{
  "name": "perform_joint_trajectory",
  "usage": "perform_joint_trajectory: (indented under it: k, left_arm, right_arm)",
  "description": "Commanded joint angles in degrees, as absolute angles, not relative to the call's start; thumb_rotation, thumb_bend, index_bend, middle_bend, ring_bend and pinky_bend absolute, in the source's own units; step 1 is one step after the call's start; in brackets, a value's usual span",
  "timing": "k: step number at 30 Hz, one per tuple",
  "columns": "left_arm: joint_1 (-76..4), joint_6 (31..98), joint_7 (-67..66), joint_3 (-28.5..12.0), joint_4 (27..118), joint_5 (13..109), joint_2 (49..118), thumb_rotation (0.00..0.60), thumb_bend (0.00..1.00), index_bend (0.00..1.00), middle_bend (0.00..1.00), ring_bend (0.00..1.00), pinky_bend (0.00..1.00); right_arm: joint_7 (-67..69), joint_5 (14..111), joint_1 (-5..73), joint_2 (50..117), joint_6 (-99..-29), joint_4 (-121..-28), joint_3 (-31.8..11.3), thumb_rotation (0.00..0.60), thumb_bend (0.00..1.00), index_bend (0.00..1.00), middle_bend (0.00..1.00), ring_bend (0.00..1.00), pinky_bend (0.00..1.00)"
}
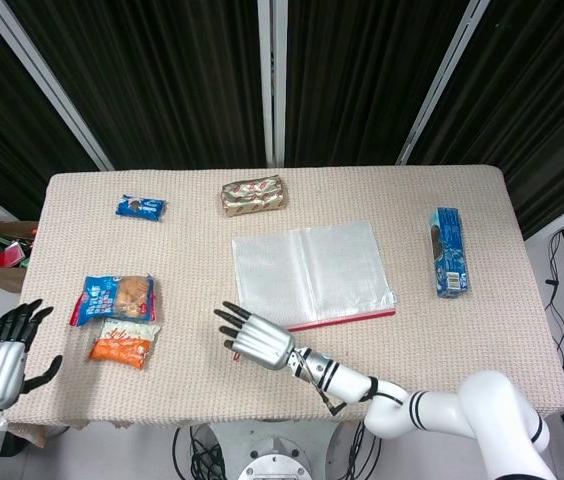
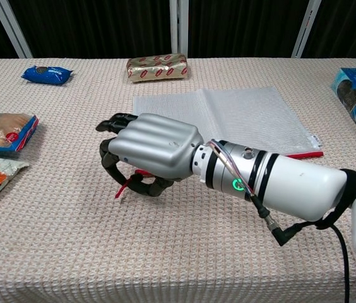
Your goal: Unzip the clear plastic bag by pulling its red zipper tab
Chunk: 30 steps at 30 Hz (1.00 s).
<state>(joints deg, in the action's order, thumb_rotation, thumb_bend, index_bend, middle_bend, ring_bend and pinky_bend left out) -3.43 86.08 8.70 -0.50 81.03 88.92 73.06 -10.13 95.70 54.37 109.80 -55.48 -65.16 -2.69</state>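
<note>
Low in the frame's centre, the right hand (image 2: 145, 156) pinches the red tab (image 2: 122, 187) just past the bag's (image 2: 228, 120) left corner, likely to draw the zipper open, while the left hand (image 1: 2, 358) hangs spread at lower left.

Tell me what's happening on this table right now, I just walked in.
The robot's right hand is pinching the red zipper tab of a clear plastic bag lying flat mid-table, out past the bag's near-left corner. The left hand hangs off the table's left edge, fingers apart, holding nothing. Snack packets lie around: a gold one at the back, a blue box on the right, others on the left.
</note>
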Motion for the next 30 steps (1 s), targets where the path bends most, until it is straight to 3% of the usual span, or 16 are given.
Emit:
perform_joint_trajectory:
  k: [1, 14, 30]
  left_arm:
    - [-5.81, 84.18, 11.02, -0.88, 81.04, 90.67, 73.27, 0.600, 0.30, 0.15, 0.06, 0.03, 0.10]
    - [-24.00, 70.42, 32.54, -3.10, 77.96, 98.56, 79.95, 0.600, 0.28, 0.20, 0.06, 0.03, 0.10]
    - [-37.84, 63.61, 44.47, -4.80, 73.19, 98.83, 88.67, 0.600, 0.29, 0.29, 0.06, 0.03, 0.10]
  right_arm:
    - [-8.40, 97.19, 53.72, 108.38, -58.15, -66.80, -2.35, 0.600, 0.48, 0.83, 0.27, 0.00, 0.00]
    - [-3.08, 101.27, 51.54, 103.93, -69.93, -69.13, -3.95, 0.600, 0.49, 0.89, 0.27, 0.00, 0.00]
    - [-3.52, 102.05, 51.46, 102.17, -74.22, -69.20, -6.63, 0.600, 0.49, 0.90, 0.26, 0.00, 0.00]
